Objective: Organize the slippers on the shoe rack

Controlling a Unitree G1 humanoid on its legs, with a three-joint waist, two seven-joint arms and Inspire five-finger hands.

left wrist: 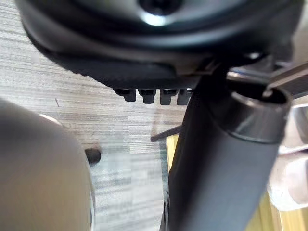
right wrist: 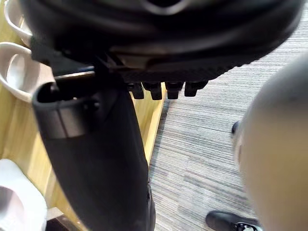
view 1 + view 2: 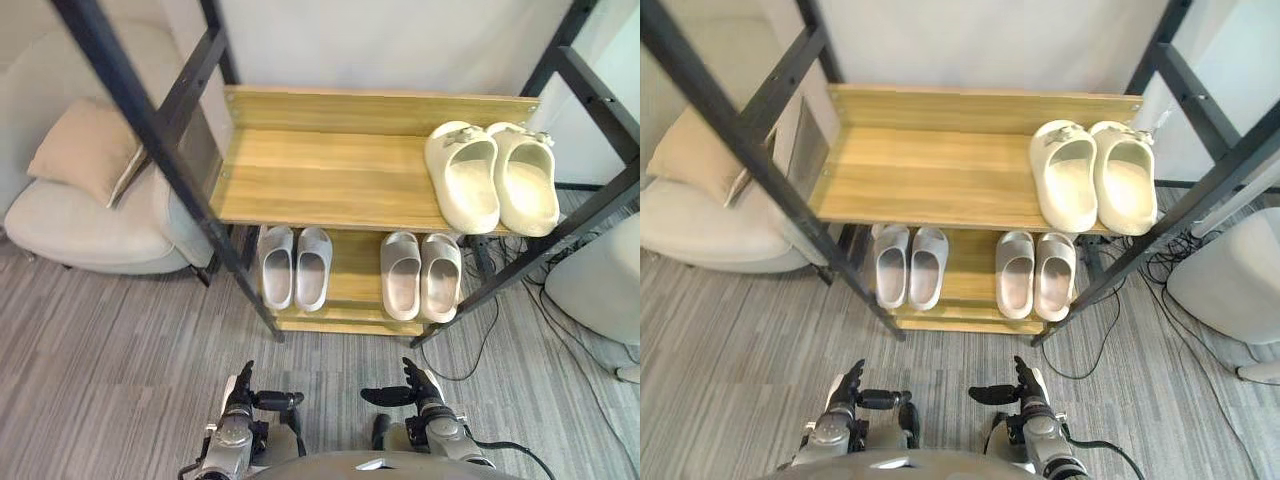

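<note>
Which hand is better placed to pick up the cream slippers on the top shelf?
Probably the right hand. The cream slippers sit at the right end of the top shelf, on that arm's side; the left hand would have to cross over. Both hands hang open and empty.

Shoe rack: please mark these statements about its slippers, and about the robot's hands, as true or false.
1. The cream pair stands at the right end of the upper shelf. True.
2. The lower shelf holds one pair. False: two pairs stand there, a pale grey pair on the left and another on the right.
3. The left hand holds a slipper. False: it is open and holds nothing, low in front of the rack.
4. The right hand holds nothing. True.
5. A cushion lies on the sofa left of the rack. True.
</note>
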